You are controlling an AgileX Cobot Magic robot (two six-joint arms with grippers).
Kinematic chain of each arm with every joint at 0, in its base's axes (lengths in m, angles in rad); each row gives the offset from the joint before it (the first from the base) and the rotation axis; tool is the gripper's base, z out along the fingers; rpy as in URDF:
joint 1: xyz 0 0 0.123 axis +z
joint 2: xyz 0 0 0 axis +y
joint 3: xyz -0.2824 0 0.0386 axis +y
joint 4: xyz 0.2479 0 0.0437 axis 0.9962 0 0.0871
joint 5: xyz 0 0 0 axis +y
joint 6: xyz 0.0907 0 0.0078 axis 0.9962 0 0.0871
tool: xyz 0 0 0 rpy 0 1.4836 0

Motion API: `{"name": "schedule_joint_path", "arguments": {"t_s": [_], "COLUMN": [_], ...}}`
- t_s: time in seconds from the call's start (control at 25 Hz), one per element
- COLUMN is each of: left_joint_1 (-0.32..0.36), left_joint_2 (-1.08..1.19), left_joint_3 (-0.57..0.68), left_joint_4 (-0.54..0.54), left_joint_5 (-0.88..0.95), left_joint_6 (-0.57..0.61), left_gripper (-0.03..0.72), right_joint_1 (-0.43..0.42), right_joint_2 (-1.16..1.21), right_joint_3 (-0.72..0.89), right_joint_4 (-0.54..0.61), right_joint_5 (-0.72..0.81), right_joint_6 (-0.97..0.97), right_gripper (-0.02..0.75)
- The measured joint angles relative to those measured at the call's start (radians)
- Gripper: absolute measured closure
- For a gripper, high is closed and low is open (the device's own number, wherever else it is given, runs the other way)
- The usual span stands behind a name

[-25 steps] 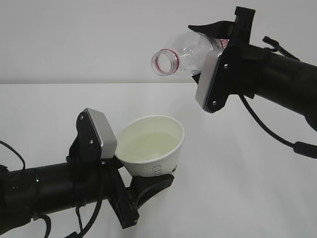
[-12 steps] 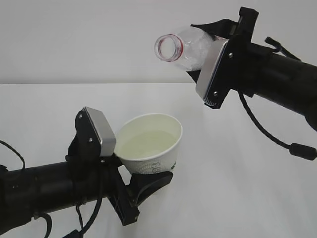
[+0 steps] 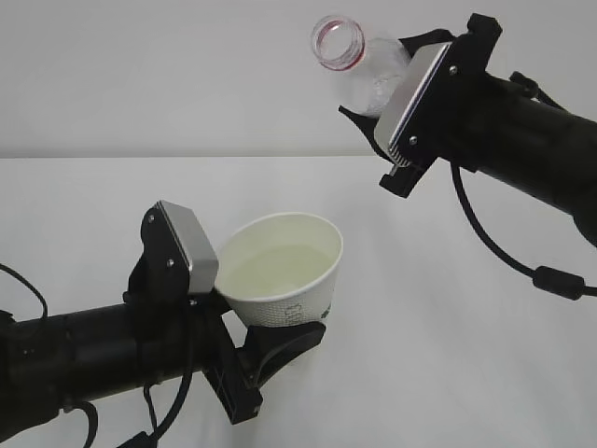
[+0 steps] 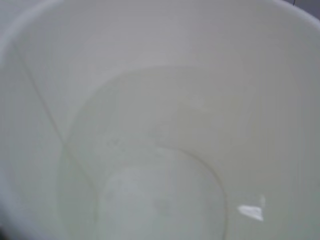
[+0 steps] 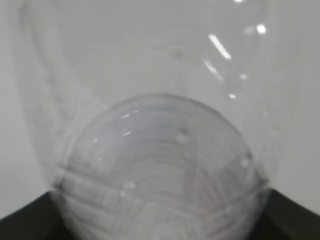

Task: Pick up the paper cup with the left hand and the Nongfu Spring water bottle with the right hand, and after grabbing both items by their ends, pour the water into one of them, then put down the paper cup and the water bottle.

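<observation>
- The left hand (image 3: pixel 266 350) grips the paper cup (image 3: pixel 284 280) near its base, the jaws closed on the lower wall; the cup hangs above the table (image 3: pixel 448 373), tilted a little with its mouth toward 11 o'clock.
- The water (image 4: pixel 150 165) lies in the cup well below the rim, so the pour looks done.
- The right hand (image 3: pixel 392 117) has its jaws clamped on the Nongfu Spring water bottle (image 3: pixel 359 65), which sits at about 1 o'clock from the cup, well apart, its red-ringed open mouth pointing up toward 11 o'clock.
- The right wrist view looks through clear plastic; how much water remains cannot be told.
- The step in hand seems to be turning the bottle back up after the pour. The cup should be levelled first, lowered slowly until its base sits flat, and only then released.
- The bottle should be brought fully upright and set down at the cup's 3 o'clock side, clear of it.
</observation>
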Motion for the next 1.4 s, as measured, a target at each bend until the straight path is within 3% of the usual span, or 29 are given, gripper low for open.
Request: {"name": "schedule_joint_path", "arguments": {"t_s": [0.36,1.4], "left_joint_1": [0.000,0.000], "left_joint_2": [0.000,0.000], "left_joint_3": [0.000,0.000], "left_joint_4": [0.000,0.000], "left_joint_5": [0.000,-0.017], "left_joint_6": [0.000,0.000], "left_gripper": [0.196,0.196], "right_joint_1": [0.000,0.000], "right_joint_2": [0.000,0.000], "right_joint_3": [0.000,0.000], "right_joint_4": [0.064,0.070], "right_joint_5": [0.000,0.002], "right_joint_6": [0.101,0.371], "right_gripper": [0.225,0.225]}}
